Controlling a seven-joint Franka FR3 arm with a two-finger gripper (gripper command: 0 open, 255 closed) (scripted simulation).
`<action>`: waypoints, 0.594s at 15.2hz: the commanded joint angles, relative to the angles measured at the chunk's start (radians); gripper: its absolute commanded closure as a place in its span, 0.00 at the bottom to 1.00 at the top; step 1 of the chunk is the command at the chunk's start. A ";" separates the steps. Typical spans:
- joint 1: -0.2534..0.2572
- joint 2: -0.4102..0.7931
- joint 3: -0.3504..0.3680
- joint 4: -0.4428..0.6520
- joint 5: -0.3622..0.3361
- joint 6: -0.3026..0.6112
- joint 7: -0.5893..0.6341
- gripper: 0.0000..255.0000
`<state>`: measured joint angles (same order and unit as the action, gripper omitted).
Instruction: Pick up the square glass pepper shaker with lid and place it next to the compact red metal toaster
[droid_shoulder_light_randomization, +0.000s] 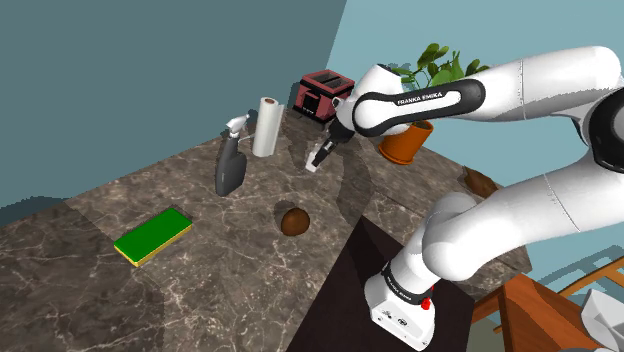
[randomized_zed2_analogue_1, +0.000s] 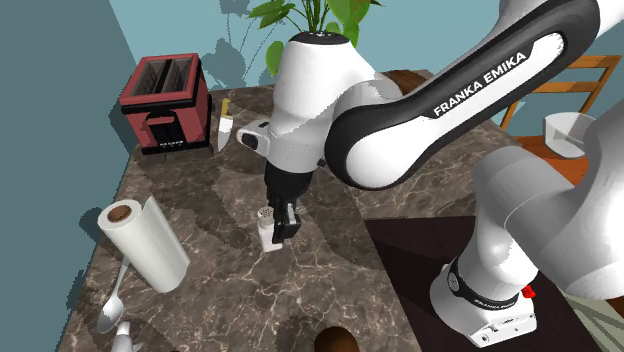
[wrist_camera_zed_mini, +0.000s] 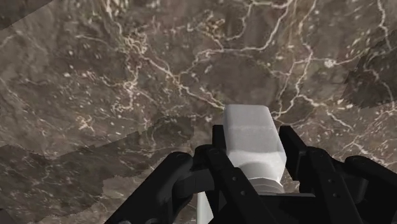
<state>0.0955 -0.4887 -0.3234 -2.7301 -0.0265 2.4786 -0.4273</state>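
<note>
A pale square pepper shaker (wrist_camera_zed_mini: 253, 153) with a perforated lid (randomized_zed2_analogue_1: 264, 213) sits clasped between my black fingers. My gripper (wrist_camera_zed_mini: 253, 135) is shut on its sides, and the shaker (droid_shoulder_light_randomization: 319, 157) hangs slightly tilted, close over the marble counter (droid_shoulder_light_randomization: 200, 270). The red toaster (droid_shoulder_light_randomization: 322, 94) stands at the counter's far corner, just behind the gripper (droid_shoulder_light_randomization: 326, 148) in the shoulder view. In the second exterior view the toaster (randomized_zed2_analogue_1: 165, 98) is up and to the left of the gripper (randomized_zed2_analogue_1: 276, 222), a short stretch of counter apart.
A paper towel roll (droid_shoulder_light_randomization: 265, 125), a grey bottle-like item (droid_shoulder_light_randomization: 230, 168), a green flat block (droid_shoulder_light_randomization: 152, 236) and a brown round thing (droid_shoulder_light_randomization: 294, 221) lie on the counter. A knife (randomized_zed2_analogue_1: 225, 122) lies beside the toaster. A potted plant (droid_shoulder_light_randomization: 405, 140) stands behind the arm.
</note>
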 joint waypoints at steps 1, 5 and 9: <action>-0.006 -0.022 0.005 0.017 -0.005 -0.039 0.004 1.00; -0.012 -0.055 0.017 0.050 -0.011 -0.104 0.016 1.00; -0.015 -0.082 0.027 0.086 -0.013 -0.168 0.025 1.00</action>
<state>0.0815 -0.5639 -0.2985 -2.6506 -0.0390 2.3250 -0.4046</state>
